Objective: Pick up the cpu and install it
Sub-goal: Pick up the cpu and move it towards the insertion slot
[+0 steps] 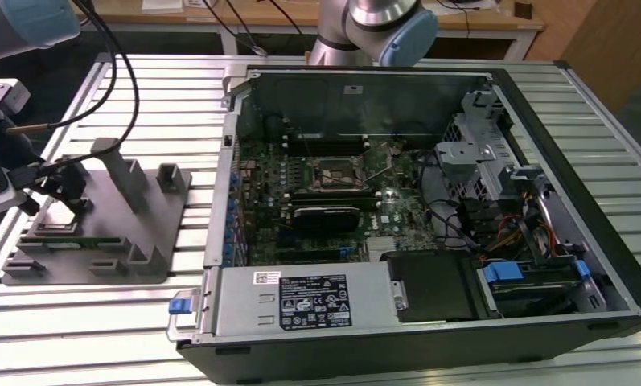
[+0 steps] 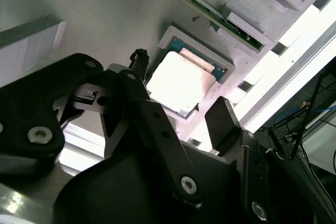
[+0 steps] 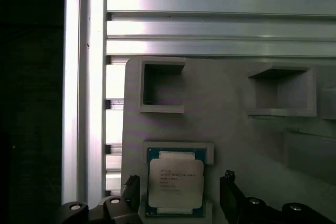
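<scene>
Slatted aluminium table (image 3: 210,3) carries a grey fixture tray (image 3: 236,129) whose shallow recess keeps the cpu (image 3: 176,182) flat and square, lying between the fingers of the open pincer (image 3: 179,188), apparently lined up for an edge grasp.

Soft, even room light fills the exterior view; the slatted table (image 1: 84,338) shines pale, while the computer case (image 1: 406,104) is shadowed inside. In the second wrist view glare burns the cpu (image 2: 178,85) top to white. The first wrist view is dimmer, with one side sunk in black and the slats gleaming.
</scene>
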`<state>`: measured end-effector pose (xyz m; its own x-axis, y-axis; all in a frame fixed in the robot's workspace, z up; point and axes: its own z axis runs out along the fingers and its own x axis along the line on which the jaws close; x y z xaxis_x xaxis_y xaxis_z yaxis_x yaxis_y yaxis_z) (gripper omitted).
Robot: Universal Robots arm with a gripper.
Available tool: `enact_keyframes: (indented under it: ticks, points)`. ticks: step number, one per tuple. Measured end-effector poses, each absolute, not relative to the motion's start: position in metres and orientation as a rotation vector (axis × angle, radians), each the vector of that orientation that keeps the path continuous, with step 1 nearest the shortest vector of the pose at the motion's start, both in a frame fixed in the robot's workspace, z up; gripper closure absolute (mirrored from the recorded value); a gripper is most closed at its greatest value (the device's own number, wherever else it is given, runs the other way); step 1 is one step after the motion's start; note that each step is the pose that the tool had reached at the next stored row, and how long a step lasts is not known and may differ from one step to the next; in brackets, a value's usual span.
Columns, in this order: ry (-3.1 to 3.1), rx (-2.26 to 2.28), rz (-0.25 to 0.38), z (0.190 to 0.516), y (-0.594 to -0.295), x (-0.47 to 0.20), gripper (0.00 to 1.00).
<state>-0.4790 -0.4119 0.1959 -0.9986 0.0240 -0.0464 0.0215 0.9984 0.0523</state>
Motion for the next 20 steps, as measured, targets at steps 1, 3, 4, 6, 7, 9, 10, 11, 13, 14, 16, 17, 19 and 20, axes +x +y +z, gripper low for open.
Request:
enact_keyframes:
  ticks: [1, 3, 4, 6, 7, 9, 10, 11, 13, 14, 16, 17, 19, 20]
  points:
    - [3.093, 0.035, 0.08, 0.196, -0.412, -0.479, 0.29]
    - [3.093, 0.035, 0.08, 0.195, -0.412, -0.479, 0.29]
    - [3.093, 0.035, 0.08, 0.195, -0.412, -0.479, 0.29]
    - [3.093, 0.04, 0.081, 0.193, -0.412, -0.479, 0.29]
    - [3.093, 0.042, 0.082, 0.193, -0.412, -0.479, 0.29]
    - [3.093, 0.045, 0.083, 0.191, -0.411, -0.479, 0.29]
    - [3.093, 0.047, 0.084, 0.19, -0.411, -0.479, 0.29]
    - [3.093, 0.049, 0.084, 0.19, -0.41, -0.479, 0.29]
    - [3.093, 0.052, 0.085, 0.188, -0.41, -0.479, 0.29]
    - [3.093, 0.053, 0.085, 0.187, -0.41, -0.479, 0.29]
    - [3.093, 0.055, 0.085, 0.185, -0.409, -0.479, 0.29]
    - [3.093, 0.055, 0.085, 0.185, -0.409, -0.479, 0.29]
    - [3.092, 0.057, 0.085, 0.183, -0.409, -0.479, 0.29]
    - [3.092, 0.058, 0.085, 0.182, -0.409, -0.479, 0.29]
